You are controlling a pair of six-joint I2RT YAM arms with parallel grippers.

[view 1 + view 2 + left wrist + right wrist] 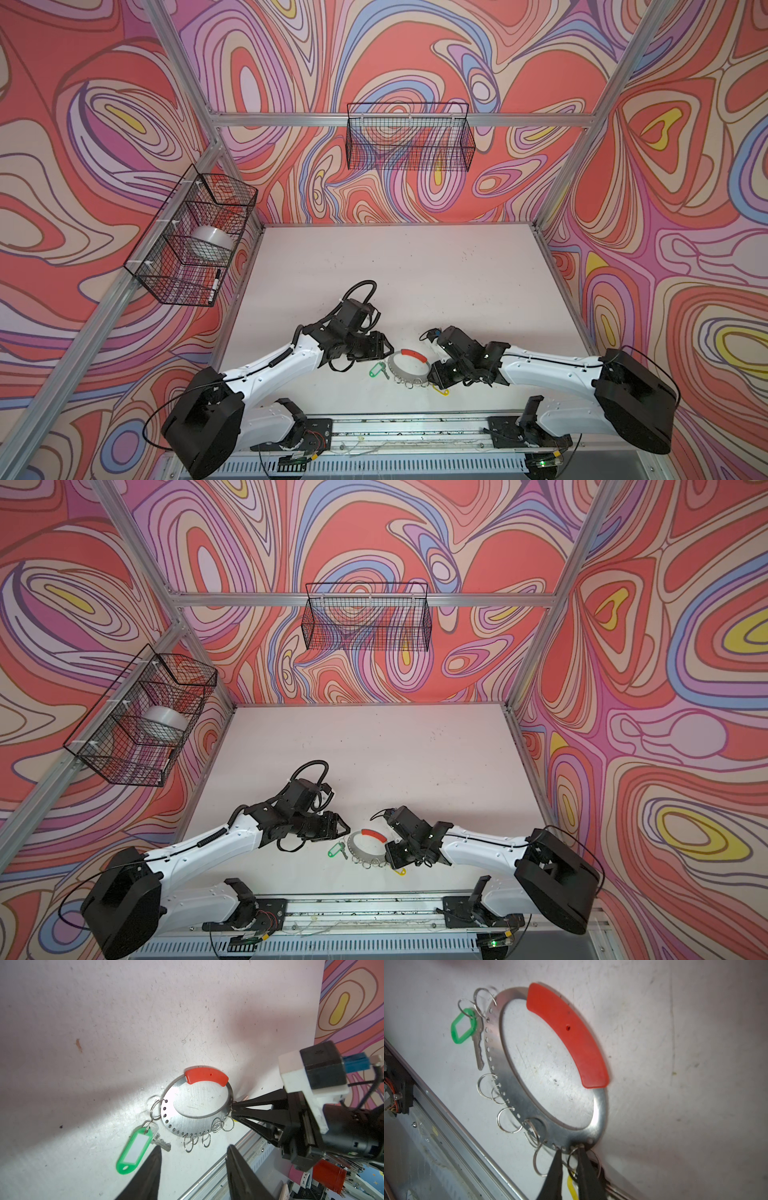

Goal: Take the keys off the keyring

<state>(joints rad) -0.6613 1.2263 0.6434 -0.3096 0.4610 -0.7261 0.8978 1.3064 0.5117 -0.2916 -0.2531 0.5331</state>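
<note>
Keyring position first: you have it lying flat on the white table, near the front edge and between your two arms, with its red segment on the far side. Several small split rings hang along its near edge. A silver key with a green tag is hooked through one such ring on the side toward your left arm. Key and tag both lie flat on the table just beside the keyring. The yellow tag pokes out from under your right gripper on the near side. Its key is mostly hidden, so you cannot tell how it sits.

Your left gripper has its fingers well apart with nothing between them. The tips are near the green-tagged key and the hanging rings, but they are held clear above the table. Your right gripper has its fingers drawn almost together at the keyring's rim, pinched on one small split ring just beside the yellow tag.
</note>
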